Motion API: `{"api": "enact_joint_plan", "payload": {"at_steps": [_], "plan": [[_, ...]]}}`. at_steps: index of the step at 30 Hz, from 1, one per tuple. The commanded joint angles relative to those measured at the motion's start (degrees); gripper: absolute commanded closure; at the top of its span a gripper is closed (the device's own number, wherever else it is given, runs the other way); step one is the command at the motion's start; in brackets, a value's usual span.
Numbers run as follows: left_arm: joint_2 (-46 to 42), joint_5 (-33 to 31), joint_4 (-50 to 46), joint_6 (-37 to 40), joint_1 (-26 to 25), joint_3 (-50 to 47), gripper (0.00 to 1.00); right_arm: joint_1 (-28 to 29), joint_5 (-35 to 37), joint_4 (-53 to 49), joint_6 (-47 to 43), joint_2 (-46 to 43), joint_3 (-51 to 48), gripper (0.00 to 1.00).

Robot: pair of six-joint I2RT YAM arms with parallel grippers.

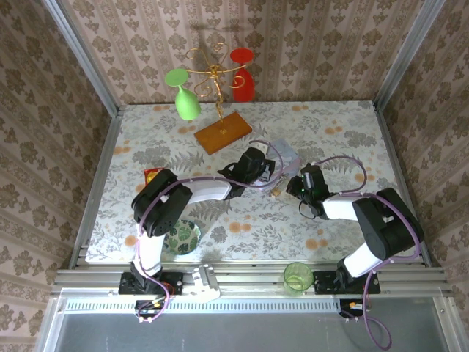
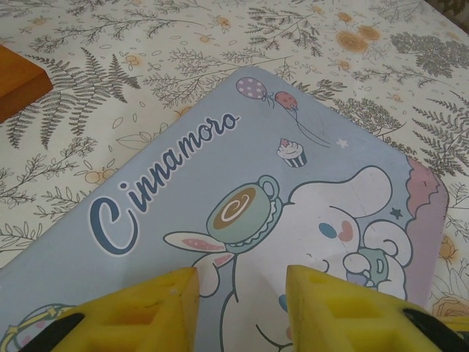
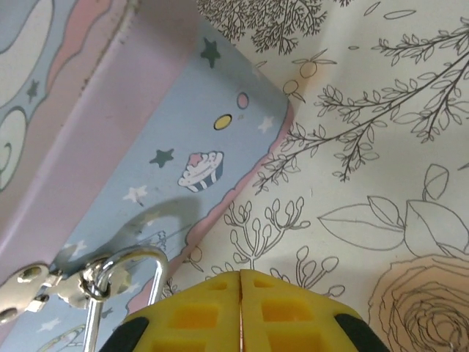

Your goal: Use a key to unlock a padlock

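Where the flowered table [image 1: 146, 132] runs along its left side, a red-and-yellow snack packet [image 1: 150, 174] lies beside the left arm's upper link, and a small patterned bowl [image 1: 182, 236] sits near the front edge just beside that arm's base. Farther back, a gold wire stand [image 1: 214, 84] on a wooden base [image 1: 223, 132] carries a green glass [image 1: 187, 103] and a red glass [image 1: 242, 82] hung upside down. The left arm reaches toward the middle, and the left gripper [image 1: 272, 170] is at the near-left edge of the pale blue tin [image 1: 287, 155]. In the left wrist view its yellow fingers [image 2: 150, 308] stand apart with nothing between them, poised over the tin's lid [image 2: 220, 147], which shows a cartoon rabbit with a cup. Whether they touch the lid cannot be told. The padlock [image 1: 276, 193] is a small brass speck at the tin's near edge, between the two grippers. Its silvery shackle [image 3: 157, 275] is threaded through the ring of the tin's metal hasp [image 3: 29, 282], and the body is below the frame of the right wrist view. The right gripper [image 1: 293, 188] points left at the padlock from just beside it. In its own view the yellow pads [image 3: 190, 315] are pressed flat together, and whether a key lies in the seam cannot be told. A green cup [image 1: 297, 276] stands on the front rail near the right arm's base.
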Motion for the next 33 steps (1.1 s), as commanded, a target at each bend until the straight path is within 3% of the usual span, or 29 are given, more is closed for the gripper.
{"api": "enact_joint_plan", "payload": {"at_steps": [1, 3, 4, 6, 12, 19, 25, 33], "plan": [[3.3, 1.8, -14.1, -3.4, 0.7, -4.1, 0.62, 1.5, -0.3, -5.4, -4.5, -3.8, -0.9, 0.84], [3.1, 2.2, -14.4, -3.2, 0.5, -3.5, 0.62, 2.9, -0.5, -10.3, -7.7, -4.5, 0.3, 0.73], [3.0, 2.2, -14.6, -3.2, 0.5, -3.4, 0.62, 4.3, 0.2, -13.7, -9.8, -4.7, 1.7, 0.63], [2.8, 2.3, -14.0, -3.4, 0.5, -3.8, 0.61, 8.3, 4.4, -19.7, -14.0, -4.6, 4.7, 0.52], [2.8, 2.9, -13.3, -3.8, 0.8, -4.3, 0.61, 14.3, 11.5, -26.9, -21.8, 2.0, 11.4, 0.45], [2.7, 3.5, -13.2, -4.2, 1.0, -4.1, 0.61, 16.4, 18.9, -28.4, -23.5, 4.5, 13.7, 0.42], [3.1, 3.8, -12.6, -4.7, 1.3, -4.2, 0.61, 18.1, 21.6, -23.4, -26.1, 7.8, 13.6, 0.42], [3.7, 5.0, -10.1, -6.2, 1.9, -6.4, 0.63, 18.3, 25.7, -13.2, -24.2, 10.7, 10.9, 0.55]]}}
